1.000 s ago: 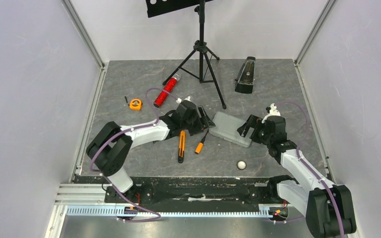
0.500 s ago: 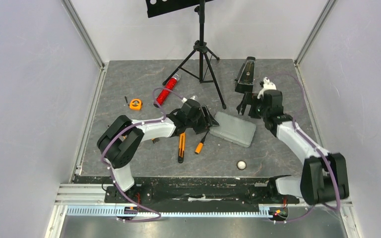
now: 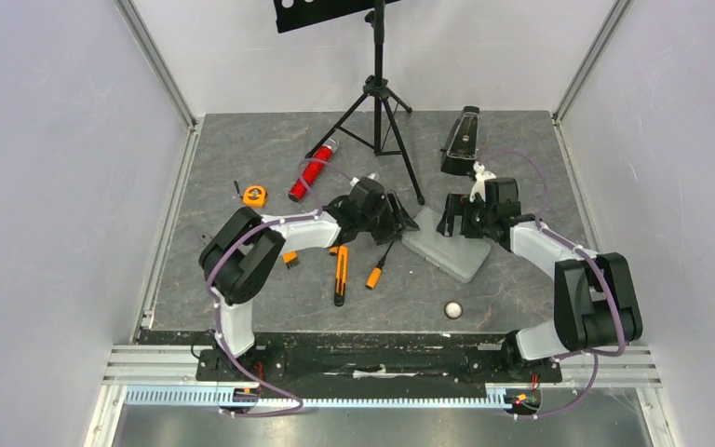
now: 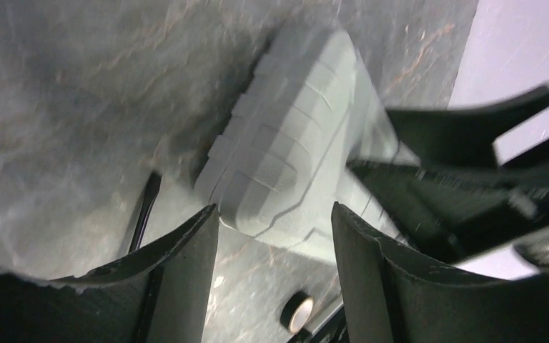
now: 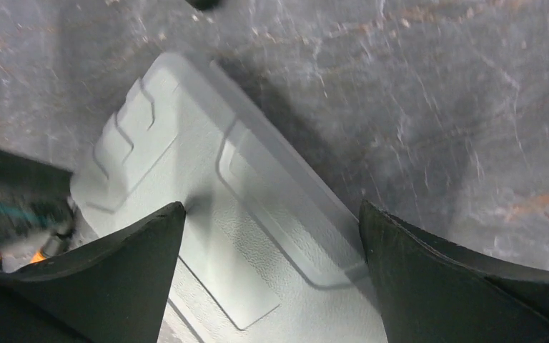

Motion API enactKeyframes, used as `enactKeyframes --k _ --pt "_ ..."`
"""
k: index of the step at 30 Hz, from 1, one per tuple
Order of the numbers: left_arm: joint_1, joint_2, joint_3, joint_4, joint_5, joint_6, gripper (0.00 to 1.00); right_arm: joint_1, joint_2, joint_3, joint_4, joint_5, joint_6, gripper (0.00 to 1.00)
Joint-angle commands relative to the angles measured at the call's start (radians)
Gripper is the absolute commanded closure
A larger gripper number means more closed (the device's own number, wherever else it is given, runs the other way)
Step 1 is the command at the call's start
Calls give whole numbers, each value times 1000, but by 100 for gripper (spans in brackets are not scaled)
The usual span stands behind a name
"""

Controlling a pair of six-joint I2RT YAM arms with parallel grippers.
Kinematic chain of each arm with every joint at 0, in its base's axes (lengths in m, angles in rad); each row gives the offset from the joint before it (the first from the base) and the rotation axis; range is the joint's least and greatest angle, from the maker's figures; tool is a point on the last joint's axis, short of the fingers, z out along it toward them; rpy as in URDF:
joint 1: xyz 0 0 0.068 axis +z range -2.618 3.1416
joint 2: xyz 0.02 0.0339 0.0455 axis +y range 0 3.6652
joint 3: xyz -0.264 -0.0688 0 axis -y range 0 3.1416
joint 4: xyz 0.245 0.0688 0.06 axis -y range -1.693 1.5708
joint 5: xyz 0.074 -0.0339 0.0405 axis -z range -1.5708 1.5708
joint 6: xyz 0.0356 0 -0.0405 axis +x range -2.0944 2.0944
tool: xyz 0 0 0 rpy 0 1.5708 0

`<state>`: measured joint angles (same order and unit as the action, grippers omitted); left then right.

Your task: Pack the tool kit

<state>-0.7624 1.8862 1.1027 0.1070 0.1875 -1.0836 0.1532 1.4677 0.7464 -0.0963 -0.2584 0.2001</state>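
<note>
The grey case (image 3: 456,253) lies shut on the slate table, turned at an angle. My left gripper (image 3: 404,221) stands open at its left corner; in the left wrist view that corner of the case (image 4: 286,153) sits just ahead of the open gripper (image 4: 275,218). My right gripper (image 3: 450,222) hangs open over the case's far edge, its jaws wide over the lid (image 5: 257,236) with nothing gripped. An orange-and-black knife (image 3: 341,276), an orange-handled screwdriver (image 3: 375,271) and a round orange tape measure (image 3: 254,195) lie to the left.
A black tripod stand (image 3: 379,102) rises at the back centre, one leg ending near the left gripper. A red glittery cylinder (image 3: 312,170) and a black metronome (image 3: 461,140) stand behind. A small white ball (image 3: 452,309) rests near the front edge. Side walls close in the table.
My right arm swung from the case's right end round the back and down over its far edge. The left gripper moved right to the case's corner. The case has turned.
</note>
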Motion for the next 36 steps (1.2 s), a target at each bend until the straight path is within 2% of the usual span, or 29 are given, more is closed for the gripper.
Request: enactKeyframes --k 1,7,10,13,18,23,28,36 --pt "15 94 167 -10 30 28 36 4 -82 -84 2 -92 33 7" --pt "48 161 313 -34 38 69 37 5 -189 -189 75 -141 122 8" --pt "57 148 348 -64 43 115 35 5 -231 -206 79 -108 130 8" --pt "57 72 299 -76 19 153 31 4 -269 -216 69 -47 135 8" --pt "44 -96 129 -76 -5 144 21 5 -300 -228 63 -11 136 7" --pt "-5 -181 -4 -62 25 87 19 2 -334 -252 26 -2 104 6" --pt "-37 -134 -39 10 65 16 23 -9 -377 -305 26 -37 104 9" --pt "-41 -10 10 65 118 -31 25 -38 -338 -358 104 -135 151 22"
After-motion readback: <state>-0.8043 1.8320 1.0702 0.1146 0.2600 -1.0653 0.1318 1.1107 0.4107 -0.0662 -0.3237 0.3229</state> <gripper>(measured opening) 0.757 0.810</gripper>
